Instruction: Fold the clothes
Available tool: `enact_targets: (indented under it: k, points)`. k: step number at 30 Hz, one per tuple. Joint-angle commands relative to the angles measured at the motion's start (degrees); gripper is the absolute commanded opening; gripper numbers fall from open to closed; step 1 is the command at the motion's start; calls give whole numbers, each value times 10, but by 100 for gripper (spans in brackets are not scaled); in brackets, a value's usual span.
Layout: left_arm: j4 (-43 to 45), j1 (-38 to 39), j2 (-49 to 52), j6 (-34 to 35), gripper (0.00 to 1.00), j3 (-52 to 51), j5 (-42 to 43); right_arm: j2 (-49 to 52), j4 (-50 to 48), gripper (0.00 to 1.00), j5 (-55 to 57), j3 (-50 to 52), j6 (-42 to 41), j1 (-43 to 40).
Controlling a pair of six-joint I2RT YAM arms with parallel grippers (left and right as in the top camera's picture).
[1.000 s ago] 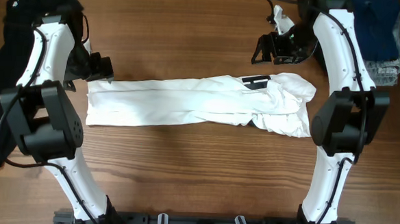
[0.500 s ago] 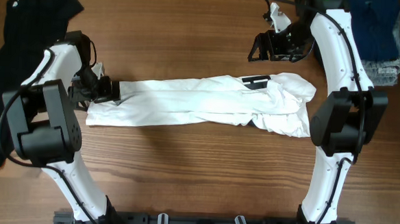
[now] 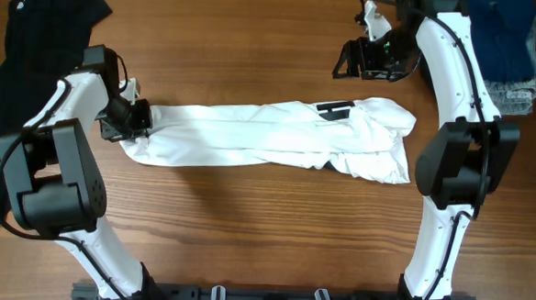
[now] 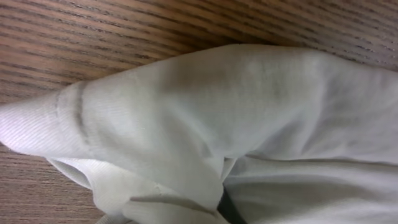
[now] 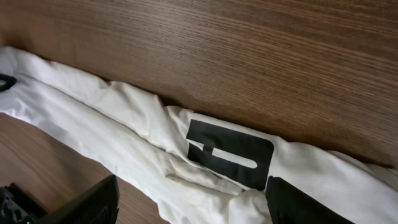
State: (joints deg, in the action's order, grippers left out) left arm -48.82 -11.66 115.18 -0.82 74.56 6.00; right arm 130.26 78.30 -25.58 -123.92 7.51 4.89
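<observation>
My left end effector (image 3: 130, 120) is clamped on one end of the white T-shirt (image 3: 250, 140), which stretches away from it along the surface (image 3: 255, 39). My right end effector (image 3: 344, 62), fingers apart, hovers near its lettered end.

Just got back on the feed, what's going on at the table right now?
The white T-shirt lies bunched into a long strip across the wooden table. The left tool is shut on its left end. The right tool hangs open over the table just beyond the black lettering, holding nothing.
</observation>
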Motion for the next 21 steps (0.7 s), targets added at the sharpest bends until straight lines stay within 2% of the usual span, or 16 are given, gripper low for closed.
enact_targets:
  k: [1, 6, 8, 9, 10, 12, 13, 18, 21]
  points:
    - [2, -23, 50, 13, 4, 8, -34, -19, 6, 74, -15, -14, -22, 3]
    - [-59, -62, 12, 13, 4, 89, -35, -19, 26, 73, -25, -14, -32, 11]
    - [-78, -78, -7, 12, 4, 125, -36, -19, 39, 68, -43, -12, -27, 15]
    - [-91, -84, -16, 12, 4, 142, -40, -19, 44, 62, -43, -9, -27, 18]
    - [-103, -87, -23, 10, 4, 157, -43, -19, 48, 52, -44, -3, -28, 22]
    - [-122, -88, -35, 10, 4, 184, -54, -19, 52, 15, -58, 15, -28, 30]
    - [-127, -88, -38, 10, 4, 193, -57, -19, 51, 6, -67, 27, -28, 34]
    - [-155, -78, -49, 10, 4, 223, -56, -19, 17, 4, -105, 131, -25, 58]
    - [-173, -50, -50, -3, 4, 225, -56, -19, -11, 4, -106, 158, -31, 59]
